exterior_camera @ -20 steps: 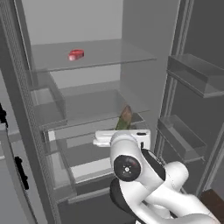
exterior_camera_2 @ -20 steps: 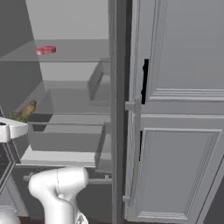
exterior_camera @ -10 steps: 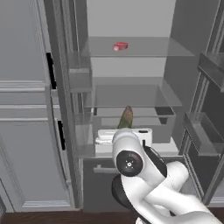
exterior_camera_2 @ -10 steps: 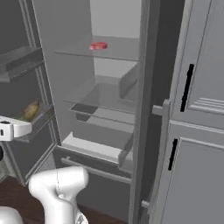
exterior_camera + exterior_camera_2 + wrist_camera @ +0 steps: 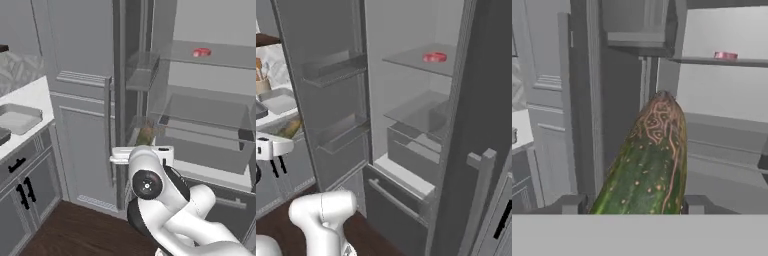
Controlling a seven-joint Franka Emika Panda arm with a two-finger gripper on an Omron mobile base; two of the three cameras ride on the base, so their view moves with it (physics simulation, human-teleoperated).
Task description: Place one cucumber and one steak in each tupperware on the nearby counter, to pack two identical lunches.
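A: Describe the surface and room, left to right.

B: At far left, the white marble-look counter (image 5: 35, 95) sits over grey cabinets with black handles (image 5: 20, 187). On it lie a lighter grey rectangular rimmed tupperware tray (image 5: 17, 119) and, at the frame edge, part of a dark grey tray (image 5: 2, 136). A beige utensil cup (image 5: 262, 85) stands behind them. Next comes a tall grey cabinet panel with a vertical bar handle (image 5: 107, 125), then the open grey refrigerator (image 5: 416, 130) with door bins, glass shelves and drawers. A rounded pinkish-red steak (image 5: 201, 52) lies on the upper glass shelf (image 5: 421, 61), well apart from the counter.

A: Arm pose?

B: The white arm (image 5: 165, 200) rises from the base, bent at the elbow, its hand level in front of the refrigerator's door-side edge and pointed forward.

A: Claw state?

B: The two-finger gripper (image 5: 632, 204) pinches a short dark green cucumber with pale speckles and a brownish-tan patterned tip. One dark fingertip (image 5: 571, 204) shows on each side of it. The cucumber projects straight out beyond the tips, held in the air, clear of both trays.
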